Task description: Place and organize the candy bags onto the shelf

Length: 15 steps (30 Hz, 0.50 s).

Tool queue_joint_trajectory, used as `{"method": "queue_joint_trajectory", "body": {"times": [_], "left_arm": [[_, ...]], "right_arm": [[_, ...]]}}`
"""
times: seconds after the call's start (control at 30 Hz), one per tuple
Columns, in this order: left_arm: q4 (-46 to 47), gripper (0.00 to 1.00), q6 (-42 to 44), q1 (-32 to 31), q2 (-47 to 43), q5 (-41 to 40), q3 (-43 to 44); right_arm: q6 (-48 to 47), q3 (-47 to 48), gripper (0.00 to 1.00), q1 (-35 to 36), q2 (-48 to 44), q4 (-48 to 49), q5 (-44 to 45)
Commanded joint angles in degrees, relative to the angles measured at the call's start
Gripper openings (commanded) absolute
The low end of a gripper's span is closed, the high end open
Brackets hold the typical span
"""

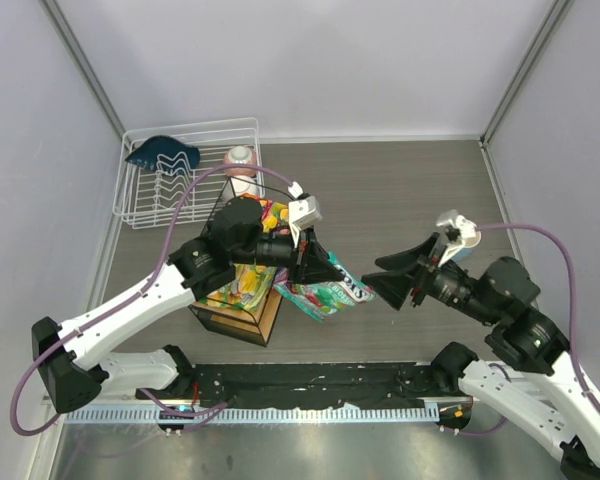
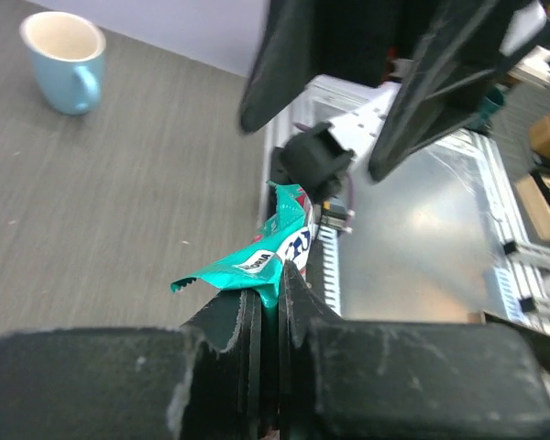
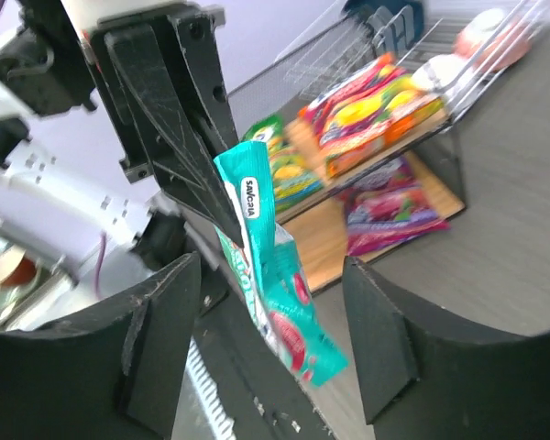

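- Left gripper (image 2: 268,307): clamped on teal candy bag (image 3: 273,275), just beside shelf (image 3: 316,246).
- Right gripper (image 1: 372,278): jaws apart, near that bag.
- Table (image 1: 410,190): grey woodgrain; pale walls (image 1: 310,60).
- Shelf top: orange-red bag (image 3: 367,101), yellow-green bag (image 3: 286,170); lower board: purple bag (image 3: 385,206).

Teal candy bag (image 1: 330,296) in left end effector (image 1: 327,270); shelf (image 1: 264,322) just beside

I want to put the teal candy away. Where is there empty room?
On the shelf, the lower board is bare beside the purple bag. The table is bare right of the dish rack, at the back. Crowded: the top board, under the orange bag and green bag.
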Motion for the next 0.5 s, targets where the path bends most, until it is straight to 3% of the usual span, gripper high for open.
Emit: {"method": "queue_joint_trajectory", "body": {"times": [0.0, 0.13, 0.27, 0.47], "left_arm": [[6.25, 0.00, -3.05, -0.11, -1.78, -13.02, 0.24], [14.61, 0.00, -8.23, -0.19, -3.98, -23.74, -2.83], [23.03, 0.00, -13.77, -0.11, -5.12, -31.57, -4.15], [34.21, 0.00, -18.70, -0.19, -7.41, -40.10, -6.44]], "right_arm": [[-0.03, -2.95, 0.70, 0.07, -6.84, 1.50, 16.18], [2.25, -10.76, 0.72, 0.07, -12.02, 6.76, 18.57], [7.60, -21.73, 0.78, 0.07, -16.07, 21.57, 15.76], [11.30, -25.63, 0.83, -0.02, -14.94, 28.56, 16.63]]}}
